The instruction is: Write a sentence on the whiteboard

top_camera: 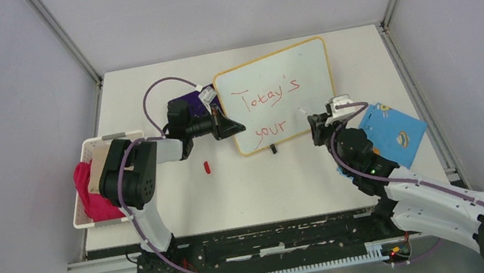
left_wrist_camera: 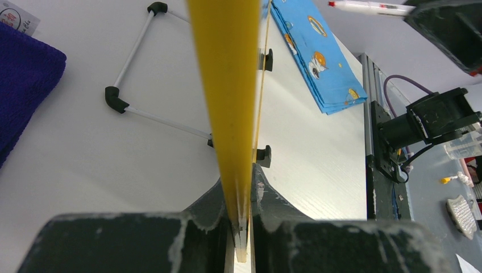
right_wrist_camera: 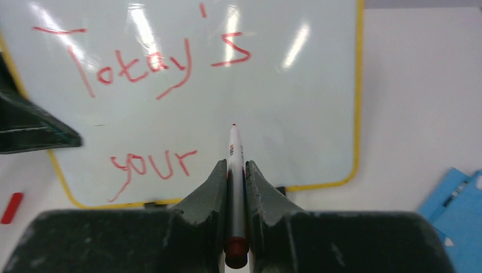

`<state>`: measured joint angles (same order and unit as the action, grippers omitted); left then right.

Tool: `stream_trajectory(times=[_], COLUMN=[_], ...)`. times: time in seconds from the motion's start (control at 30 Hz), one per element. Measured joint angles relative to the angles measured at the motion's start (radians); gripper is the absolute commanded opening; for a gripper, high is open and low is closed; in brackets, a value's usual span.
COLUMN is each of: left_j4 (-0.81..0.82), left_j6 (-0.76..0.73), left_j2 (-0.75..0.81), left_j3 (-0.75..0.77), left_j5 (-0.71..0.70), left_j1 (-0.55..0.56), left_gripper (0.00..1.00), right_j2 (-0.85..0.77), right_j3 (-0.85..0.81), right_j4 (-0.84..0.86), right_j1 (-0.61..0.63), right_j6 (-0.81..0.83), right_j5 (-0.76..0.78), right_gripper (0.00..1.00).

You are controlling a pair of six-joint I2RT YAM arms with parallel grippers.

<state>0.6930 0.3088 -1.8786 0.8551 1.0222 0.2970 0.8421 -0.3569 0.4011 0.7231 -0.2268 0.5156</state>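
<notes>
- The whiteboard (top_camera: 302, 66) stands toward the far middle of the table (top_camera: 270, 184), leaning back, its glossy face toward the arms and its thin orange-yellow frame around it.
- The sentence (right_wrist_camera: 142, 65) is in red marker on 2 lines: the top line reads roughly "Totay's", and the lower line (right_wrist_camera: 150, 165) reads "your". The board to the right of "your" is blank.
- 2 small black feet show under the board's near edge. In the left wrist view a thin white wire stand (left_wrist_camera: 136, 68) with black corners lies behind the board.
- The left gripper (top_camera: 231, 123) is at the board's left edge. In its wrist view the 2 jaws are clamped on the yellow frame (left_wrist_camera: 227, 85).
- The right gripper (right_wrist_camera: 236, 168) has its jaws clamped on a white marker (right_wrist_camera: 235, 142) that points at the board. The red tip is just right of "your"; whether it touches the surface cannot be told.
- A small red cap (top_camera: 207, 167) lies on the table near the board's lower left corner.
- A blue patterned sheet (top_camera: 392, 132) lies right of the board, beside the right arm.
- A purple cloth (top_camera: 187, 105) lies behind the left gripper.
- A white basket (top_camera: 79, 210) with a pink cloth (top_camera: 92, 197) sits at the table's left edge.
</notes>
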Motion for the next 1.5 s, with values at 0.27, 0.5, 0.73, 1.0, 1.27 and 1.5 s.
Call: stream_trajectory(times=[0.27, 0.5, 0.73, 1.0, 1.27, 1.5], left_j4=[-0.006, -0.007, -0.011, -0.012, -0.015, -0.023], left_j6=[-0.001, -0.002, -0.004, -0.005, -0.005, -0.005], left_j2=[0.000, 0.001, 0.001, 0.001, 0.000, 0.000], left_j3=[0.003, 0.003, 0.005, 0.008, 0.010, 0.014], left_j5=[-0.004, -0.005, -0.009, -0.018, -0.018, -0.018], left_j1=[0.002, 0.002, 0.003, 0.009, 0.009, 0.009], left_gripper=[0.02, 0.02, 0.02, 0.02, 0.02, 0.02], right_j2=[0.017, 0.041, 0.085, 0.151, 0.160, 0.189], right_j3=[0.055, 0.056, 0.051, 0.039, 0.028, -0.005], right_j4=[-0.029, 0.038, 0.117, 0.114, 0.114, 0.115], right_j1=[-0.051, -0.052, -0.052, -0.052, -0.052, -0.052], right_j6=[0.026, 0.053, 0.064, 0.053, 0.052, 0.052], right_j5=[0.018, -0.088, -0.142, -0.127, -0.095, -0.084], right_gripper=[0.00, 0.00, 0.00, 0.00, 0.00, 0.00])
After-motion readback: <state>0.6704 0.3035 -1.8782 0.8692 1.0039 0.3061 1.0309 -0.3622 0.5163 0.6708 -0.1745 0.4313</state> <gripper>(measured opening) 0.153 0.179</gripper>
